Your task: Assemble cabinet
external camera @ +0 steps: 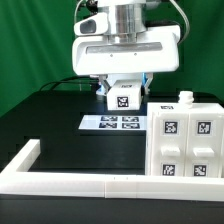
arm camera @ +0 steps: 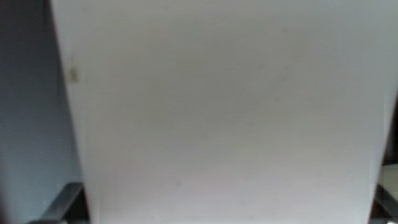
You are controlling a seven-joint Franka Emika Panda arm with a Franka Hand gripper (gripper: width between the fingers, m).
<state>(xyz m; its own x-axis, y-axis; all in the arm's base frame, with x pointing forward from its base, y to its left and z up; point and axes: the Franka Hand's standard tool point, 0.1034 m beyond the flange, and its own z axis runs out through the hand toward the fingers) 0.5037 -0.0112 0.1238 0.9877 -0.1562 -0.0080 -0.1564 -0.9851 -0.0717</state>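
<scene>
The cabinet [external camera: 186, 140], a white blocky box with four black-and-white tags on its front, stands on the black table at the exterior view's right. My gripper [external camera: 124, 92] hangs above the table's middle, left of the cabinet and apart from it, shut on a white cabinet piece [external camera: 124, 99] that bears two tags. In the wrist view this white piece [arm camera: 231, 110] fills nearly the whole picture. One dark finger [arm camera: 63, 205] shows at its edge, and the other finger shows at the opposite edge.
The marker board [external camera: 105, 122] lies flat on the table just below and in front of the held piece. A long low white border rail [external camera: 60, 182] runs along the table's front and turns back at the exterior view's left.
</scene>
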